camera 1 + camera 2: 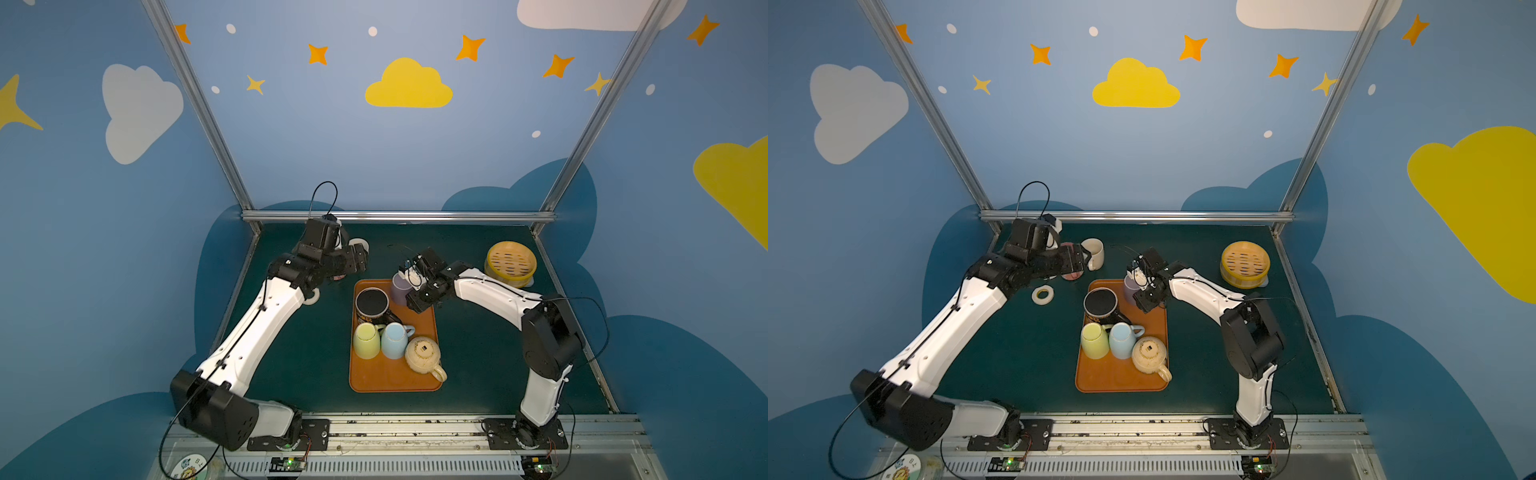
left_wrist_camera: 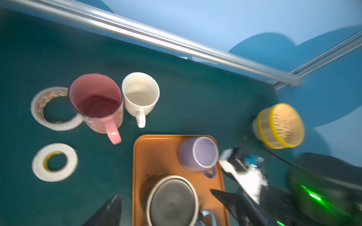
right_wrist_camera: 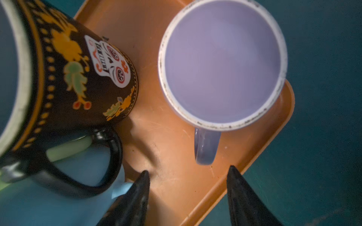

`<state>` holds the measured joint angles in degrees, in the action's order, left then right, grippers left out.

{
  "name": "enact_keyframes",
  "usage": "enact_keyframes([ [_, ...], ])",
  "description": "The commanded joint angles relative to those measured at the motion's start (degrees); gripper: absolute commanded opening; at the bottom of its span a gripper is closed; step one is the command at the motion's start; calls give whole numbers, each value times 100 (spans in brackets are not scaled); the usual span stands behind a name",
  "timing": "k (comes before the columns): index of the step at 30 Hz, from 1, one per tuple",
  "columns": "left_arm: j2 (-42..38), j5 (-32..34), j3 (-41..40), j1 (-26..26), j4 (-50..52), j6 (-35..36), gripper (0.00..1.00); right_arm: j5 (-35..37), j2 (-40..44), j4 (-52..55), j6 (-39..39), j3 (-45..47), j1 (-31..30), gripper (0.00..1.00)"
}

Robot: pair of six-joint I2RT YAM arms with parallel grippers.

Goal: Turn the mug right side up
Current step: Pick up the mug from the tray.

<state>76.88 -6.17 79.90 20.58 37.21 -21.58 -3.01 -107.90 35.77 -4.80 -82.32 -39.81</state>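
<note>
Top views: purple mug [image 1: 398, 286] sits upside down in the orange tray's [image 1: 374, 376] far corner.
Left wrist: your left gripper [image 2: 166, 203] is wide and empty; park it clear imo.
Right wrist: your right gripper [image 3: 188, 170] is spread, empty, just short of the handle [image 3: 205, 148]; straddle it squarely before you squeeze.

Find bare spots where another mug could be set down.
Free: the tray's near end, before the green and blue mugs; the mat between white mug and steamer. Crowded: the tray's far part, and around the pink mug and tape rolls.
</note>
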Motion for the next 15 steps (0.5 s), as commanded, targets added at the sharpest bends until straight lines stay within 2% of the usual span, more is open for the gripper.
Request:
enact_keyframes([
  [1, -439, -218, -304, 24, -84, -56, 100, 98, -246, 337, -187, -323, 8, 57],
  [8, -1474, -104, -1073, 32, 32, -91, 100, -7, -650, 440, -208, -633, 95, 52],
  [15, -2224, -173, -1714, 32, 18, -281, 100, -34, -855, 518, -175, -860, 140, 42],
])
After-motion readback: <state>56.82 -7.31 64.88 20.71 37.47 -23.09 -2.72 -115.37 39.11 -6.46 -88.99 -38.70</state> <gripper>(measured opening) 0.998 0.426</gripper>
